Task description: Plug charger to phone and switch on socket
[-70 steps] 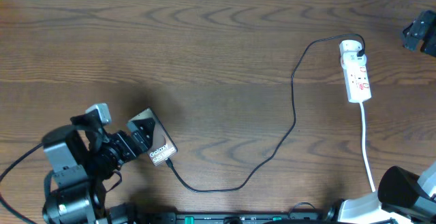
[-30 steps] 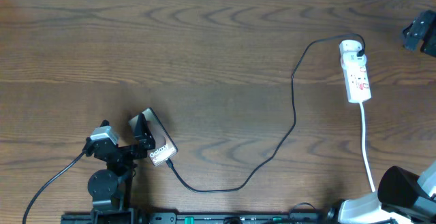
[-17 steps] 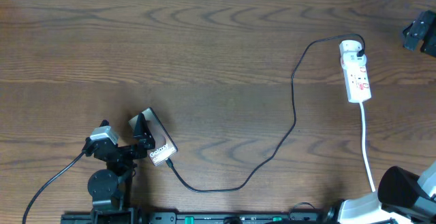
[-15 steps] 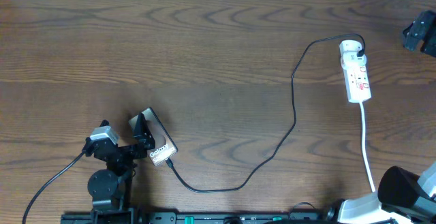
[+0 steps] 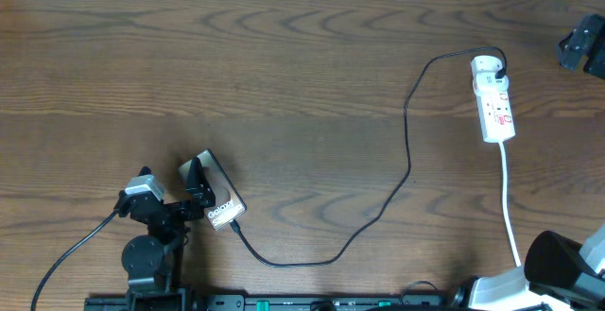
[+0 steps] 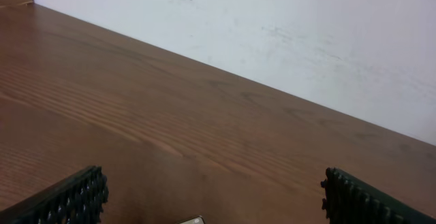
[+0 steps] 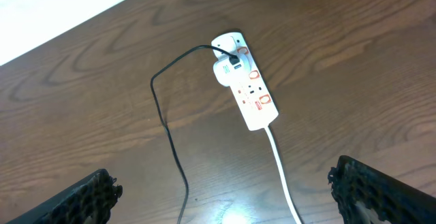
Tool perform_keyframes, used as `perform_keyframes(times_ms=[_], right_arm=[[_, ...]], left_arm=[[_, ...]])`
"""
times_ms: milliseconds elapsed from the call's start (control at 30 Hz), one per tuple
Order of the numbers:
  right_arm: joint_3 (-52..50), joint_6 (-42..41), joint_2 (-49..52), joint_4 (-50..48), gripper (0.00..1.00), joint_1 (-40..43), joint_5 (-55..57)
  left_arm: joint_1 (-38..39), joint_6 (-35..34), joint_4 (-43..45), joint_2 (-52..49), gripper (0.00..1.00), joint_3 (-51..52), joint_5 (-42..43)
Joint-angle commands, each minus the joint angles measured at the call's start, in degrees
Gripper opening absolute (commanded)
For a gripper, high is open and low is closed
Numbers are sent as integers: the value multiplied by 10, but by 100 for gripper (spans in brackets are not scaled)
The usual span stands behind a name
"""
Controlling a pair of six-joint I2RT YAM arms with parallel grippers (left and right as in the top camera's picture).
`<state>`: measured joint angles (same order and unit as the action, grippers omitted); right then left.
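Bronze-brown rectangular smartphone with white Galaxy lettering (image 5: 216,200) lies near-left on the wooden table (image 5: 302,65), below my left gripper's (image 6: 212,200) wide-spread fingers. The thin black charger cable (image 5: 408,164) meets its lower end. My right gripper (image 7: 228,193), jaws also apart, hangs above the narrow white power strip (image 7: 245,91), holding nothing.

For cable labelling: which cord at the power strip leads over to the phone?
The thin black charger cable, looping from the power strip to the phone; the white cord runs to the table's near edge instead.
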<state>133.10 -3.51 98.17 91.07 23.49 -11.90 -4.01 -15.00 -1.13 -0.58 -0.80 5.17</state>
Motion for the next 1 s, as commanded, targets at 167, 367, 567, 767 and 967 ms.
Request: perform_keyframes(times_ms=[167, 367, 567, 767, 967], right_arm=[[3, -7, -6, 0, 99, -3, 2], [3, -7, -6, 1, 99, -3, 2], [2, -8, -6, -17, 99, -4, 8], [-80, -7, -55, -113, 99, -35, 10], [-336, -5, -188, -355, 99, -80, 10]], left_arm=[[1, 5, -26, 3, 99, 5, 3], [1, 5, -26, 3, 99, 5, 3], [1, 5, -26, 3, 99, 5, 3], [1, 5, -26, 3, 99, 5, 3], [1, 5, -26, 3, 99, 5, 3]])
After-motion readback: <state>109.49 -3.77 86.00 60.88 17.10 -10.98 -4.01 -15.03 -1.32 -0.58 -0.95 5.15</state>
